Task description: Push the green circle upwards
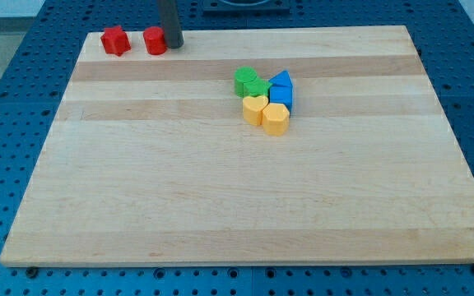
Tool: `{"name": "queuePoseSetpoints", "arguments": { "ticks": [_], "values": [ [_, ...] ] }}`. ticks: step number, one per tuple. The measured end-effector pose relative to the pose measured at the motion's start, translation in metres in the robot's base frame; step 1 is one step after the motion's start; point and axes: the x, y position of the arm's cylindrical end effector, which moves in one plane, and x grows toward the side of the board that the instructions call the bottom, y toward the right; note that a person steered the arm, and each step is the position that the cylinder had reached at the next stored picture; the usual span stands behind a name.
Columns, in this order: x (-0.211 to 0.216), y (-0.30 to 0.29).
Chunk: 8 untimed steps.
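Green circle (247, 80) lies in the board's upper middle, well apart from my tip (172, 46) — from the tip it sits at about four o'clock. My tip is a bare rod end, carrying nothing, planted near the board's top edge toward the view's left, touching or just beside the red block (155, 40) at its nine o'clock; a second red block (115, 40), its outline star-like, sits farther out the same way.

No writing or labels can be read anywhere.

The green circle is a bright green, low, rounded piece at the cluster's ten o'clock corner. A second green block (258, 88) presses against it, shape unclear. A blue triangle (281, 80) and blue block (281, 95) stand at its three o'clock — yellow heart (254, 108) and yellow block (276, 119) below, all huddled touching on the wooden board (220, 205).
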Motion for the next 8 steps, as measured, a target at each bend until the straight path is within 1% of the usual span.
{"name": "queuePoseSetpoints", "arguments": {
  "ticks": [2,3,4,6,7,8],
  "values": [
    [0.0,-0.013],
    [0.004,0.008],
    [0.03,0.027],
    [0.115,0.028],
    [0.135,0.053],
    [0.146,0.087]
  ]
}}
